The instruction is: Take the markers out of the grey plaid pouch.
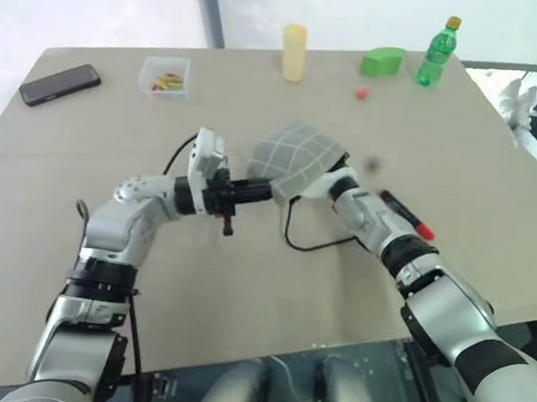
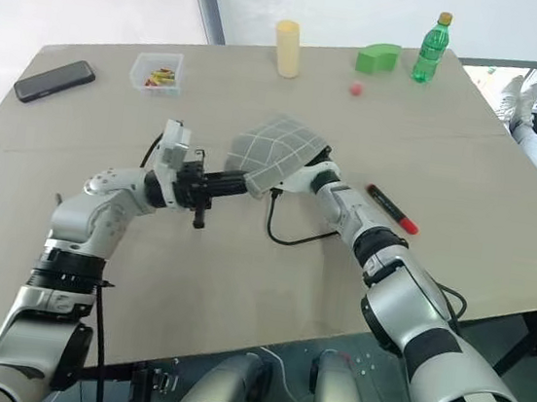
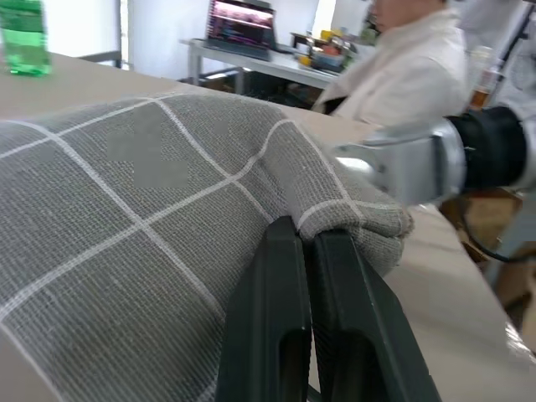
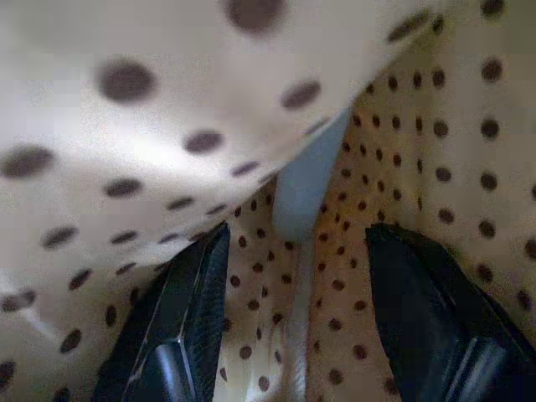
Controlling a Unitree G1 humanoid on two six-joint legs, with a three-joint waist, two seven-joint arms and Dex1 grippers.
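Note:
The grey plaid pouch [image 1: 298, 156] hangs lifted above the middle of the table. My left gripper [image 1: 266, 192] reaches in from the left and is shut on the pouch's edge; the left wrist view shows its fingers [image 3: 276, 276] pinching the fabric [image 3: 126, 209]. My right gripper [image 4: 293, 243] is pushed inside the pouch from the right, so the cloth hides it in the head views. Its fingers [image 4: 188, 310] stand open amid a cream lining with dark dots, with nothing gripped. One black marker with red ends [image 1: 406, 215] lies on the table right of the pouch.
Along the far side stand a black phone [image 1: 59, 84], a clear box of small items [image 1: 165, 77], a yellow cylinder [image 1: 294, 52], a green block [image 1: 383, 61], a green bottle [image 1: 438, 51] and a small red ball [image 1: 362, 93]. A person [image 3: 410, 67] sits at the right edge.

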